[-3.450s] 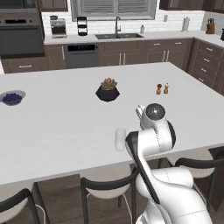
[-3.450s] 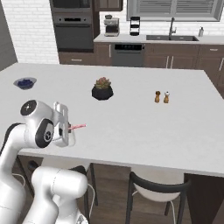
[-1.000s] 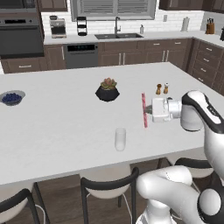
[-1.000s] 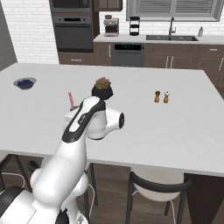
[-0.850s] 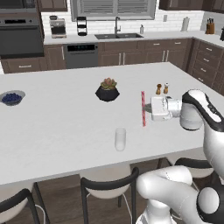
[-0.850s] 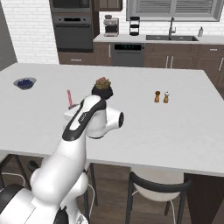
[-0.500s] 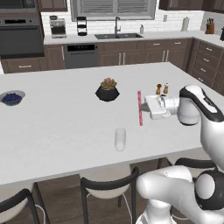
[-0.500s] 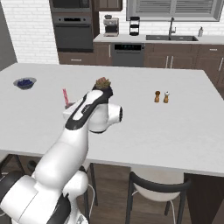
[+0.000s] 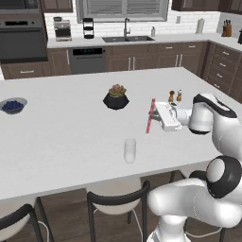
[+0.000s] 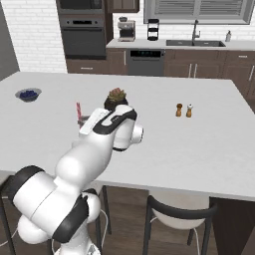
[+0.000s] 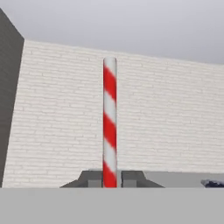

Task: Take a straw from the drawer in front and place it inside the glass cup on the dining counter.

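Straw (image 9: pixel 150 116) is clamped upright in the gripper (image 9: pixel 157 116), above the dining counter (image 9: pixel 61 137). Centre its lower end over the glass cup (image 9: pixel 130 150) near the front edge, then lower vertically before releasing.

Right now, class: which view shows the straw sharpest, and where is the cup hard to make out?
Hand view: straw large, stripes crisp, between the gripper fingertips. Left base view: cup faint, nearly blending into the counter. Right base view: straw small, soft-edged.

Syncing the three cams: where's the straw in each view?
Left base view: straw right of centre, upright in the gripper, beyond the glass cup.
Right base view: straw left of centre.
Hand view: straw centre.
Shared landmark: plant pot.
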